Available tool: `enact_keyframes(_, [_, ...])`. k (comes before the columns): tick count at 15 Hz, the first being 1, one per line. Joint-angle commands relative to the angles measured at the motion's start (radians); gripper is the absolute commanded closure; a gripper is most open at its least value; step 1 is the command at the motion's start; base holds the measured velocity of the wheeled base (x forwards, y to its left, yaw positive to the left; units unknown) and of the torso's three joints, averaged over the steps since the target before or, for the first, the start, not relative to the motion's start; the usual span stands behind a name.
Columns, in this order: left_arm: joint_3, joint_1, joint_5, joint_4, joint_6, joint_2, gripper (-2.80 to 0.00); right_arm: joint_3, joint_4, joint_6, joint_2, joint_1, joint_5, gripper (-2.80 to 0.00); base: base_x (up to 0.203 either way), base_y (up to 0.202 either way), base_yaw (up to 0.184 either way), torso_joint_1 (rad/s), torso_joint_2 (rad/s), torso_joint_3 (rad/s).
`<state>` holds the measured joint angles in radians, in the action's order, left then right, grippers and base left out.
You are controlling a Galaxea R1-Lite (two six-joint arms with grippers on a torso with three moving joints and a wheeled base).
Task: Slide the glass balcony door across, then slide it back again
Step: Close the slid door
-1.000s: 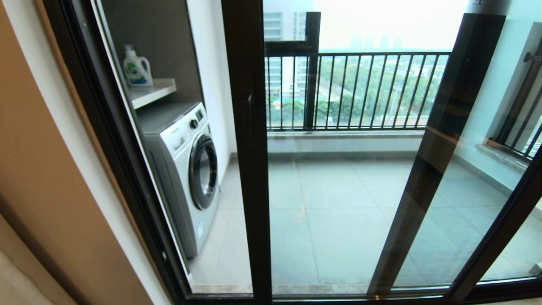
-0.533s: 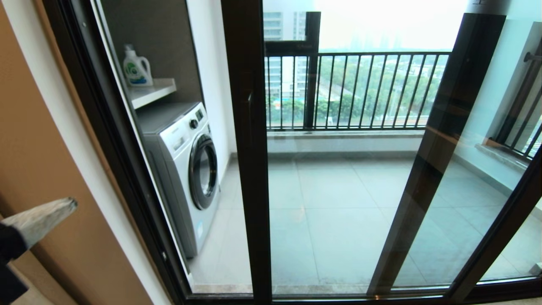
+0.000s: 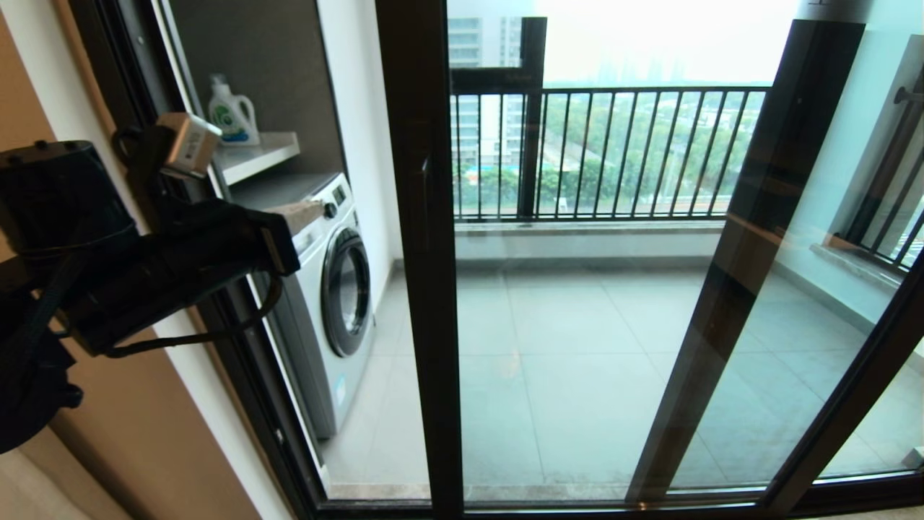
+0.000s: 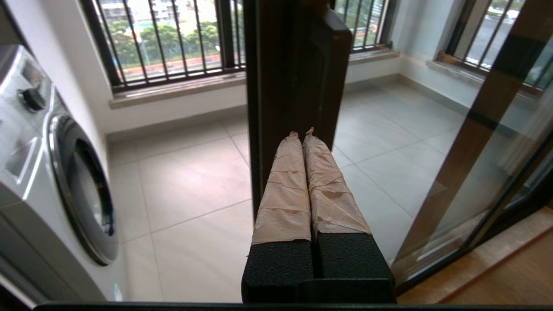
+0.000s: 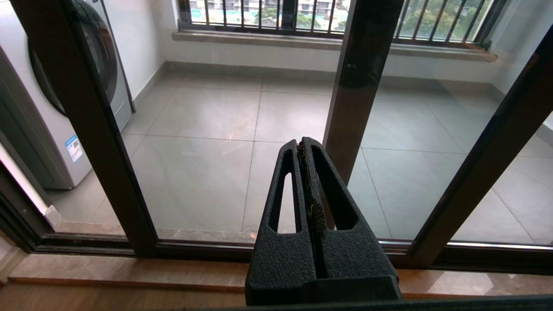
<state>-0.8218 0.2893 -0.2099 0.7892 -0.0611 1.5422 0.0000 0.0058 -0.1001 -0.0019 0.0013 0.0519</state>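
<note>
The glass balcony door (image 3: pixel 577 347) is a clear pane in a dark frame. Its vertical stile (image 3: pixel 422 303) carries a small handle (image 3: pixel 427 184). My left gripper (image 3: pixel 307 211) is raised on the left and points at that stile, shut and empty, with a gap between it and the frame. In the left wrist view its tape-wrapped fingertips (image 4: pixel 296 142) lie pressed together, aimed at the stile (image 4: pixel 285 86) just below the handle (image 4: pixel 335 52). My right gripper (image 5: pixel 301 142) is shut, empty and low before the door glass (image 5: pixel 203 172); it is out of the head view.
Beyond the open gap left of the door stile stand a white washing machine (image 3: pixel 325 289) and a detergent bottle (image 3: pixel 232 115) on a shelf (image 3: pixel 260 155). A railing (image 3: pixel 613 152) closes the tiled balcony. A second dark stile (image 3: pixel 751 238) slants at right. A beige wall (image 3: pixel 108 433) borders the left.
My left arm has risen from the lower left into the head view, and its shut gripper now points toward the door stile. The door has not moved.
</note>
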Motion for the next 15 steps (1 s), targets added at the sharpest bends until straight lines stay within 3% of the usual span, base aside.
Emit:
enact_keyframes(1, [-0.052,0.057,0.022,-0.006,-0.004,0.072,0.00,0.002,0.000,-0.001,0.002,0.000,0.000,0.00,0.000,0.000,0.000,0.000,0.00,0.000])
enact_keyframes(3, [-0.127,0.113,0.073,-0.009,-0.010,0.142,0.00,0.002,0.000,-0.001,0.002,0.000,0.000,0.00,0.000,0.000,0.000,0.000,0.00,0.000])
enact_keyframes(6, [-0.226,0.176,0.094,-0.015,-0.040,0.188,0.00,0.002,0.000,-0.001,0.002,0.000,0.000,0.00,0.000,0.000,0.000,0.000,0.00,0.000])
enact_keyframes(10, [-0.348,0.265,0.205,-0.017,-0.049,0.292,0.00,0.002,0.000,-0.001,0.002,0.000,0.000,0.00,0.000,0.000,0.000,0.000,0.00,0.000])
enact_keyframes(13, [-0.393,0.300,0.220,-0.021,-0.049,0.336,0.00,0.002,0.000,-0.001,0.002,0.000,0.000,0.00,0.000,0.000,0.000,0.000,0.00,0.000])
enact_keyframes(15, [-0.459,0.323,0.280,-0.020,-0.048,0.389,0.00,0.002,0.000,-0.001,0.002,0.000,0.000,0.00,0.000,0.000,0.000,0.000,0.00,0.000])
